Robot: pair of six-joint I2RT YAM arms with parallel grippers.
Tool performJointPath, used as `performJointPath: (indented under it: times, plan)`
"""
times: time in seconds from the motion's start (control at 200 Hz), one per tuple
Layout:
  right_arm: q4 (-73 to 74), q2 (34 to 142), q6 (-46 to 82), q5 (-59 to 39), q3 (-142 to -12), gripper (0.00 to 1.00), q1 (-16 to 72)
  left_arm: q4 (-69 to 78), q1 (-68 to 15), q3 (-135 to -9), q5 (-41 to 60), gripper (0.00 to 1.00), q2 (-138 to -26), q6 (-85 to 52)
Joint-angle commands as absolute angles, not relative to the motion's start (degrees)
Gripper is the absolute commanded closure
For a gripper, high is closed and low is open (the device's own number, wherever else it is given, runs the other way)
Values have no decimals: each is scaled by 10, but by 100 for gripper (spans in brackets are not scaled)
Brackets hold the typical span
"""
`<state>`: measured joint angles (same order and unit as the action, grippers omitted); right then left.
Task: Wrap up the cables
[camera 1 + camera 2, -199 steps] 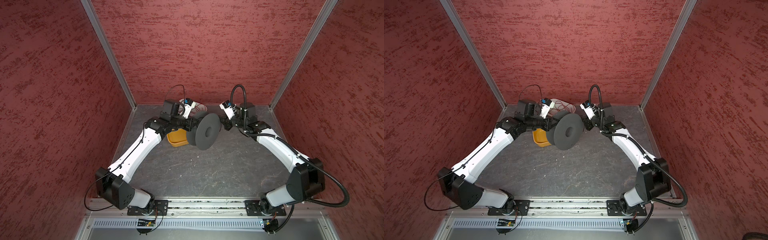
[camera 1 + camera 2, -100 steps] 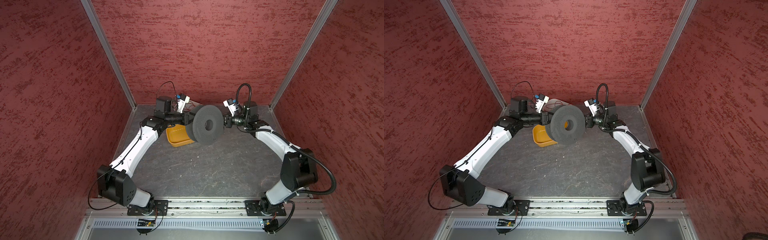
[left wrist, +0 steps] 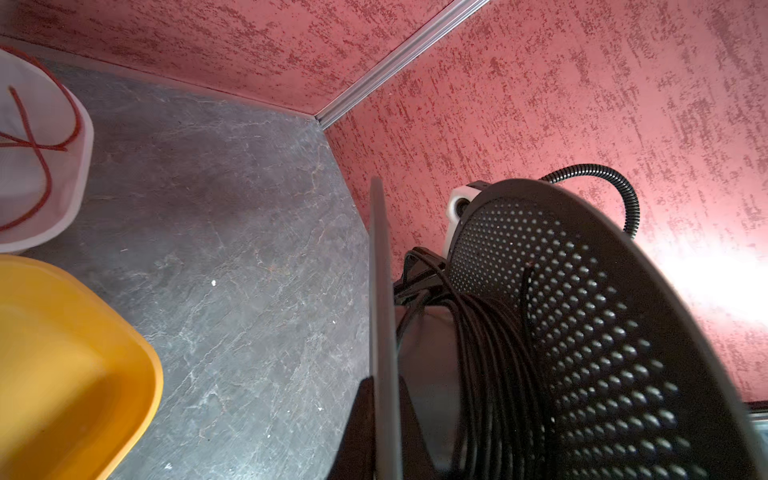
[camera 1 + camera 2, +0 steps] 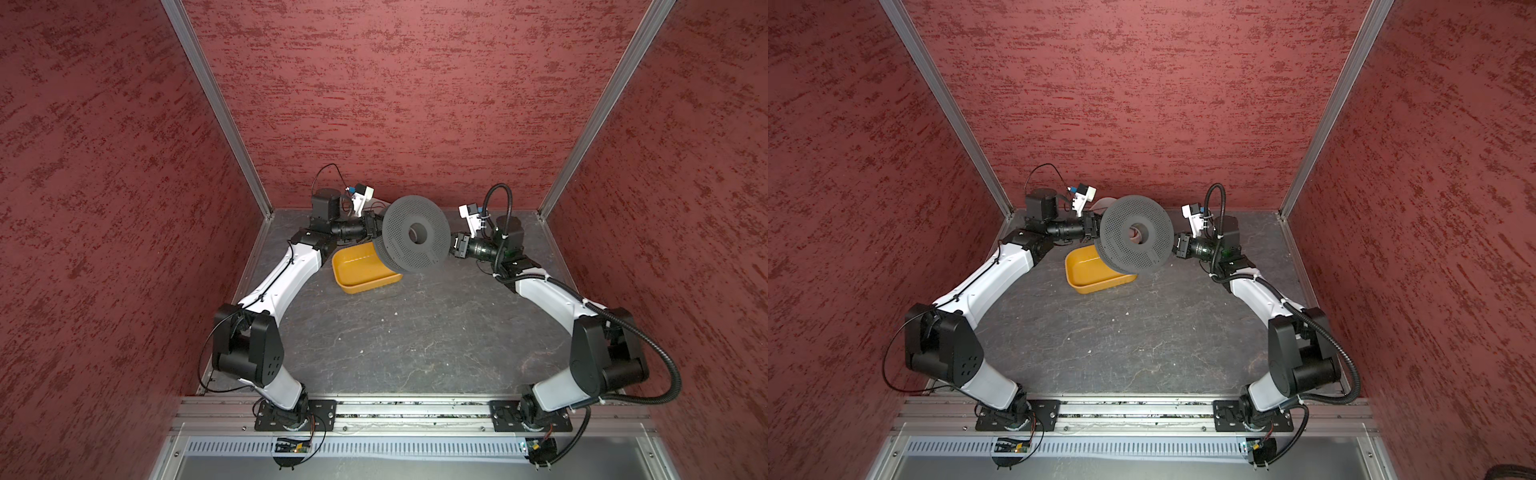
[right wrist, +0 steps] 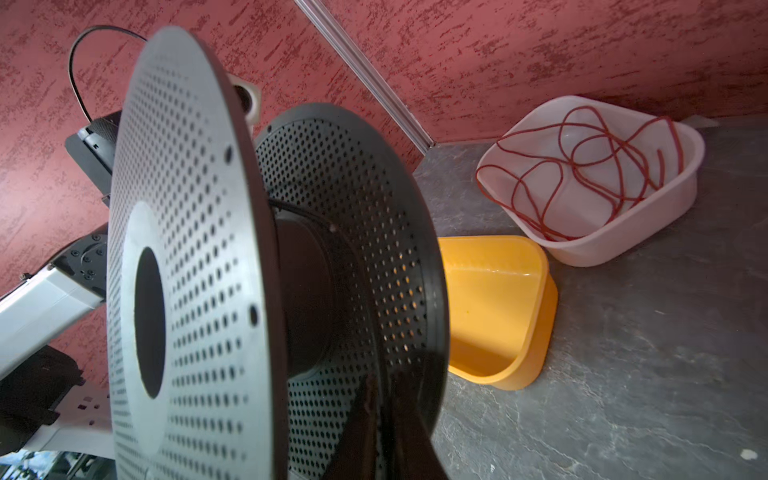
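A dark grey perforated spool (image 4: 399,245) (image 4: 1121,245) hangs in the air over the back of the table, held from the left side only. My left gripper (image 4: 378,226) (image 3: 384,415) is shut on the thin rim of one flange. My right gripper (image 4: 451,249) (image 5: 390,419) holds the black wire that runs off the hub. The cables (image 3: 490,353) show in the left wrist view as thin black wire wound in many turns round the hub, with a short loose end standing against the perforated flange. In both top views the flanges hide the wire.
An empty yellow tub (image 4: 363,270) (image 5: 498,307) lies on the grey table just under the spool. A white tub (image 5: 681,195) with a loose red cord (image 5: 582,166) in it stands behind it by the back wall. Red walls enclose three sides.
My left arm has carried the spool a little towards the back wall. Its flange face has turned more towards the top cameras. My left grip has stayed on it, and my right one on the wire.
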<state>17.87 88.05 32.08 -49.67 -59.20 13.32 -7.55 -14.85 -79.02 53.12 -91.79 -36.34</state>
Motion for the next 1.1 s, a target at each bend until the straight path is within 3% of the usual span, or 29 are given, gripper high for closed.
performJointPath:
  times: [0.0, 0.25, 0.621, 0.847, 1.097]
  plan:
    - [178, 882, 339, -472, -611, 89, 131, -15, -149, -817, 570, 100, -916, -399]
    - [125, 896, 333, -472, -635, 87, 130, -10, -139, -821, 586, 100, -918, -419]
    - [121, 863, 327, -445, -628, 68, 130, -11, -128, -819, 596, 100, -921, -445]
    - [105, 847, 317, -422, -631, 63, 129, 0, -126, -815, 610, 100, -928, -465]
    - [93, 836, 324, -398, -626, 45, 124, 10, -116, -810, 614, 100, -936, -489]
